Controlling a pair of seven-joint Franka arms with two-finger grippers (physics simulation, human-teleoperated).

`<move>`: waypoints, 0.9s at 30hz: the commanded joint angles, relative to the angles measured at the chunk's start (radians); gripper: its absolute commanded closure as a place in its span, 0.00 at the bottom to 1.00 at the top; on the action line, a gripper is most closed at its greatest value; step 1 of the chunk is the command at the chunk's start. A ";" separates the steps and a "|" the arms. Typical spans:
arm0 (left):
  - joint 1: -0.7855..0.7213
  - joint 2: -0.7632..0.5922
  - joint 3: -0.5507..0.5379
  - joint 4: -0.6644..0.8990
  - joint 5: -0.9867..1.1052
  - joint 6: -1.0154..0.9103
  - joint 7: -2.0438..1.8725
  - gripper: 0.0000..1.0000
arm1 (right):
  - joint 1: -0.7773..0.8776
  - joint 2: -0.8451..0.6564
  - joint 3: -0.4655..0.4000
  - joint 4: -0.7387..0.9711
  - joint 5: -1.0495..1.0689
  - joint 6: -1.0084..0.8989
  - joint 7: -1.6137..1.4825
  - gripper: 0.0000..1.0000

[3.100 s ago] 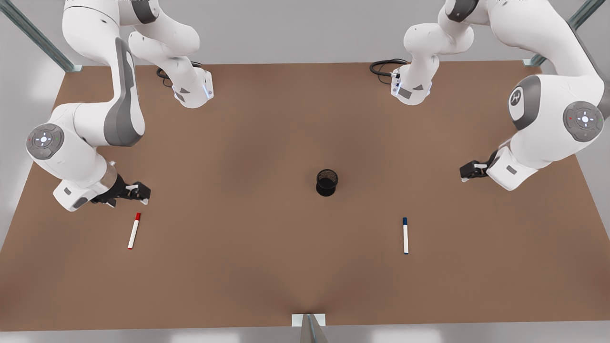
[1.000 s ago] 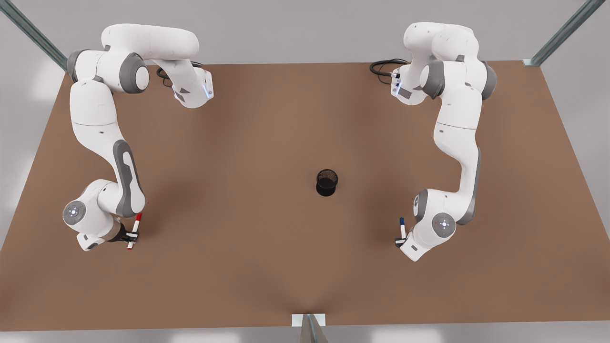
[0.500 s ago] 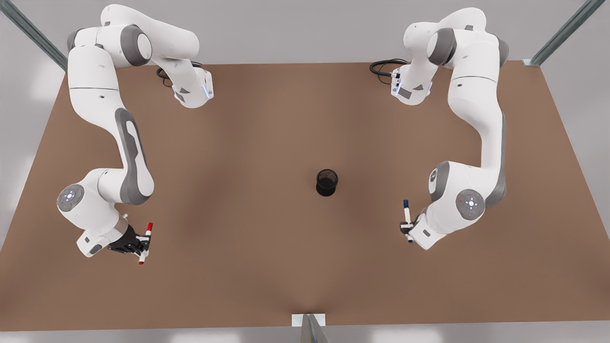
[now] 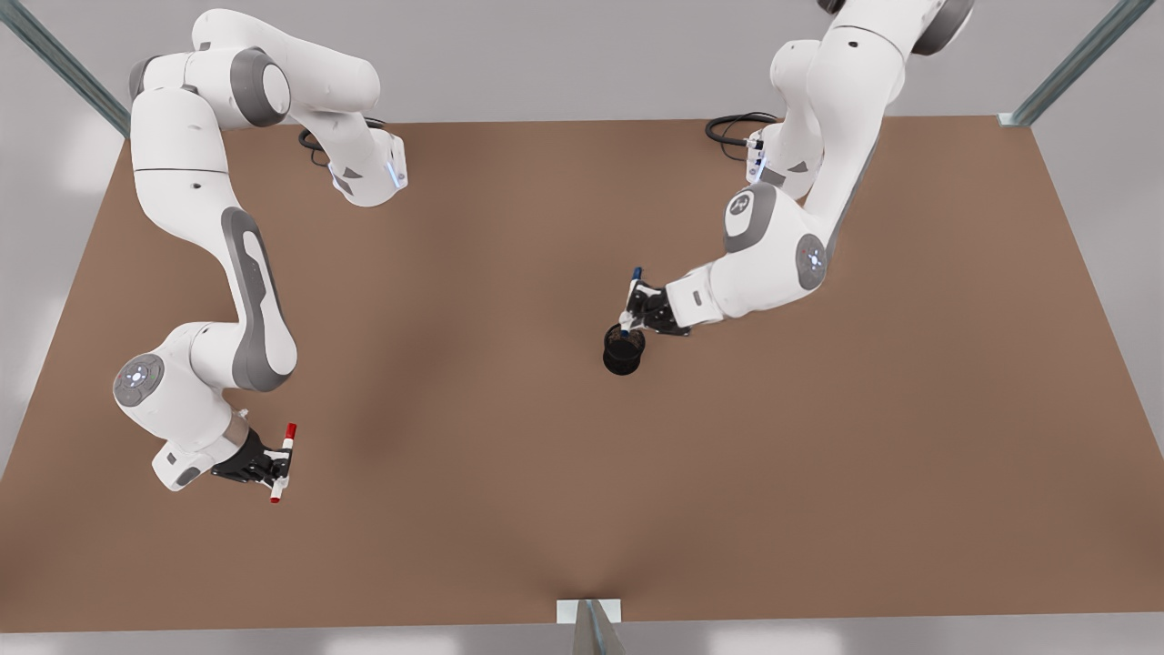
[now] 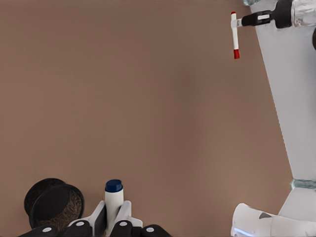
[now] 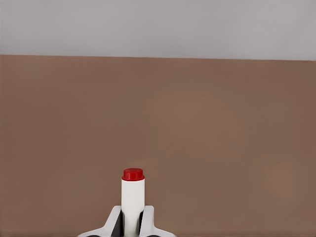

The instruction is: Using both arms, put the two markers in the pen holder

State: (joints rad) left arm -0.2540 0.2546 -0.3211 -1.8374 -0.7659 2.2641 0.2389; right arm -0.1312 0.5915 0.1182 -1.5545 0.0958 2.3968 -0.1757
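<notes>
Misalignment is the risk: the left gripper [image 4: 637, 309], pinching the blue marker [image 4: 632, 296] over the pen holder [image 4: 624, 349], could catch its rim and tip it, while the right gripper [image 4: 275, 467] waits clamping the red marker [image 4: 283, 463] well apart.

A: Where's the blue marker [image 4: 629, 303]?
B: White barrel, dark blue cap — clamped in the left end effector [image 4: 634, 309], tilted, its lower end at the rim of the pen holder [image 4: 624, 349]. The left wrist view shows the cap [image 5: 113, 186] poking out past the fingertips, the holder just beside it.
A: And the holder?
B: A small black mesh cup, upright on the worktop [image 4: 509, 437] near its middle.
A: The red marker [image 4: 283, 462]?
B: Also white-barrelled, red-capped — gripped mid-barrel by the right end effector [image 4: 278, 464], at the front view's left, well apart from the holder.
</notes>
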 commanded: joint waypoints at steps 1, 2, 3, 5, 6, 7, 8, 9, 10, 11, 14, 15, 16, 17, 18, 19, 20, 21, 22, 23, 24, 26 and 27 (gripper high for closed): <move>-0.031 -0.003 -0.001 -0.058 -0.265 0.393 1.056 0.79 | 0.001 -0.001 0.000 0.001 -0.014 -0.002 0.064 0.79; -0.044 -0.008 -0.001 -0.082 -0.401 0.420 1.218 0.79 | -0.001 -0.001 0.000 0.001 -0.014 -0.002 0.062 0.79; -0.044 -0.014 -0.001 -0.098 -0.504 0.422 1.373 0.79 | 0.001 -0.001 0.000 0.001 -0.014 -0.002 0.067 0.79; -0.041 -0.032 -0.001 -0.138 -0.631 0.422 1.576 0.79 | 0.001 -0.001 0.000 0.001 -0.014 -0.002 0.067 0.79; -0.034 -0.054 0.002 -0.172 -0.645 0.419 1.622 0.79 | -0.001 -0.001 0.000 0.004 -0.014 -0.004 0.065 0.79; -0.024 -0.069 0.004 -0.194 -0.645 0.414 1.639 0.79 | 0.002 -0.001 0.000 0.013 -0.014 -0.004 0.065 0.79; -0.019 -0.083 0.002 -0.220 -0.647 0.411 1.665 0.79 | -0.001 -0.001 0.000 0.013 -0.014 -0.004 0.062 0.79; -0.019 -0.083 0.004 -0.230 -0.647 0.410 1.686 0.79 | 0.001 -0.001 0.000 0.011 -0.014 -0.004 0.064 0.79; -0.019 -0.081 0.004 -0.233 -0.647 0.410 1.694 0.79 | -0.002 -0.001 0.000 0.011 -0.014 -0.004 0.062 0.79; -0.019 -0.074 0.004 -0.235 -0.647 0.410 1.709 0.79 | 0.001 -0.001 0.000 0.011 -0.014 -0.004 0.061 0.79; -0.019 -0.034 0.005 -0.218 -0.700 0.417 1.740 0.79 | -0.002 -0.001 0.000 0.011 -0.014 -0.004 0.047 0.79; -0.022 -0.026 0.005 -0.215 -0.708 0.419 1.745 0.79 | -0.005 -0.001 0.000 0.011 -0.014 -0.004 0.031 0.79; -0.024 -0.018 0.005 -0.213 -0.708 0.422 1.746 0.79 | -0.005 -0.001 -0.002 0.014 -0.014 -0.002 0.028 0.79; -0.024 -0.009 0.005 -0.207 -0.708 0.425 1.746 0.79 | -0.004 -0.001 0.000 0.013 -0.014 -0.004 0.030 0.79; -0.027 0.006 0.005 -0.191 -0.720 0.437 1.746 0.79 | -0.004 -0.001 0.000 0.014 -0.014 -0.004 0.030 0.79; -0.027 0.025 0.005 -0.181 -0.725 0.451 1.746 0.79 | -0.001 -0.001 -0.002 0.013 -0.014 -0.004 0.030 0.79; -0.036 0.031 0.005 -0.177 -0.727 0.460 1.746 0.79 | -0.004 -0.001 0.000 0.013 -0.014 -0.002 0.030 0.79; -0.045 0.034 0.005 -0.177 -0.743 0.469 1.746 0.79 | -0.007 -0.001 -0.002 0.013 -0.014 -0.002 0.025 0.79; -0.067 0.037 0.004 -0.177 -0.754 0.489 1.746 0.79 | -0.004 0.001 -0.002 0.013 -0.014 -0.002 0.024 0.79; -0.068 0.038 0.004 -0.177 -0.763 0.494 1.746 0.79 | -0.007 0.004 -0.002 0.011 -0.014 -0.002 0.018 0.79; -0.077 0.043 0.004 -0.178 -0.768 0.494 1.746 0.79 | -0.002 0.007 -0.002 0.011 -0.014 -0.002 0.019 0.79; -0.087 0.064 0.004 -0.177 -0.773 0.506 1.746 0.79 | -0.004 0.013 -0.002 0.011 -0.014 -0.002 0.012 0.79; -0.087 0.069 0.004 -0.177 -0.777 0.506 1.746 0.79 | -0.004 0.013 -0.002 0.010 -0.014 -0.002 0.008 0.79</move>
State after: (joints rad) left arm -0.3390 0.3217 -0.3176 -2.0147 -1.5272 2.7504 1.5489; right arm -0.1350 0.6042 0.1167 -1.5444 0.0957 2.3968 -0.1900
